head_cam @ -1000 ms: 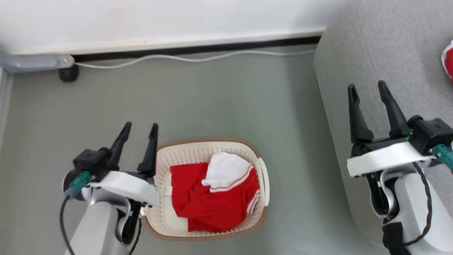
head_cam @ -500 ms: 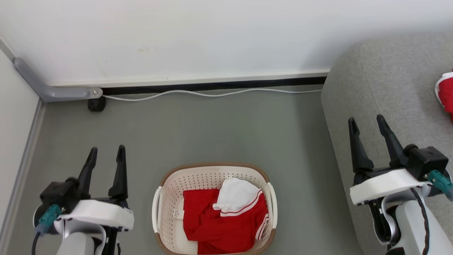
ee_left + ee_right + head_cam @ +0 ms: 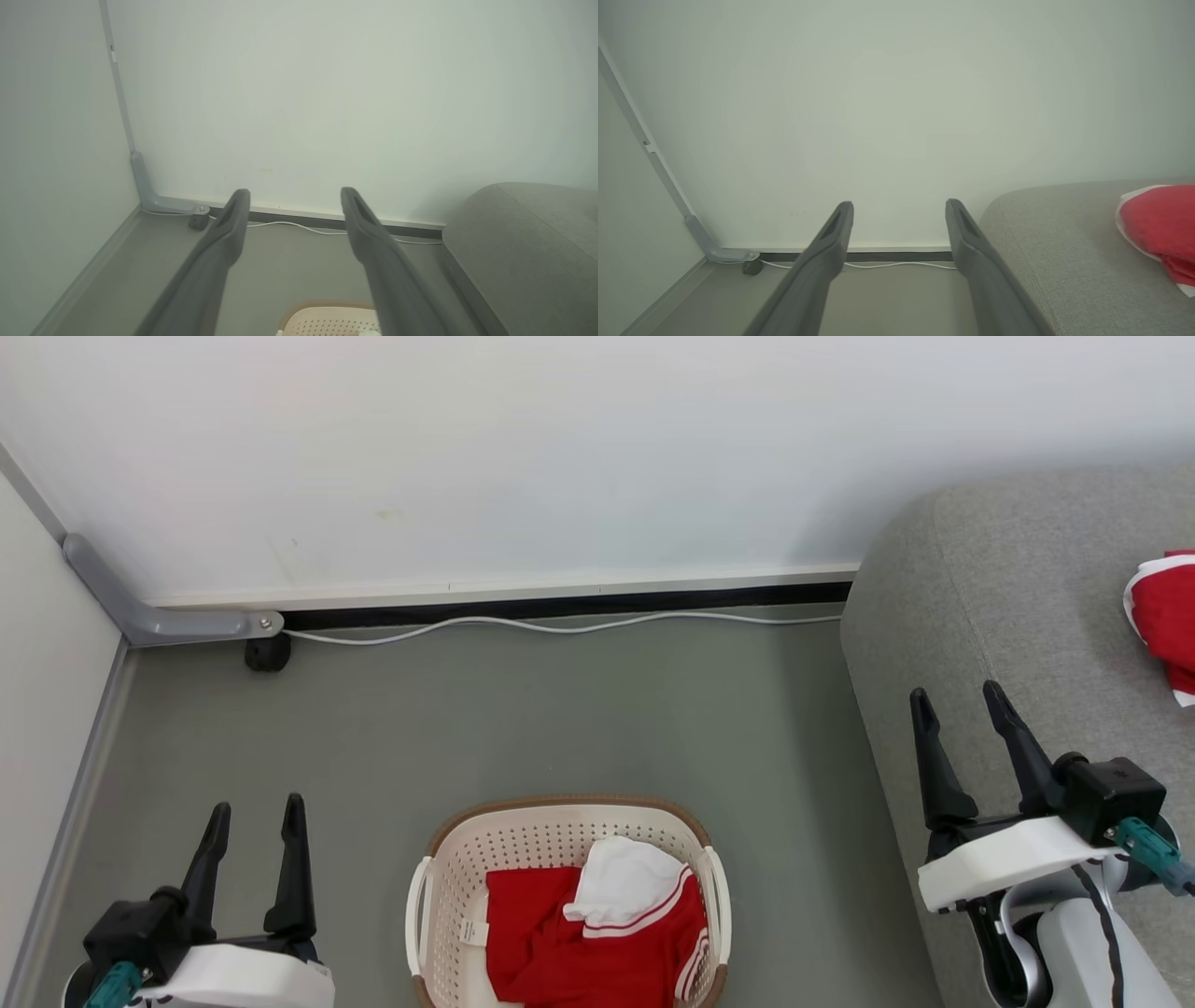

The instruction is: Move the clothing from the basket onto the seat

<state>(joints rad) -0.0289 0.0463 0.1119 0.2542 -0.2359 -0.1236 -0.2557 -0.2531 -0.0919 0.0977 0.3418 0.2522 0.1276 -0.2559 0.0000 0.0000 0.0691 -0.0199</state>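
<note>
1. The basket stands on the grey floor at the bottom centre of the head view, left of the seat.
2. The clothing lies crumpled inside the basket, red with a white panel on top and striped trim.
3. Another red garment lies on the seat, at that view's right edge.
4. The left gripper is left of the basket and apart from it, its jaws spread and empty.
5. The right gripper shows against the seat's rounded edge, its jaws likewise apart and holding nothing.
6. A white cable runs along the foot of the wall.
</note>
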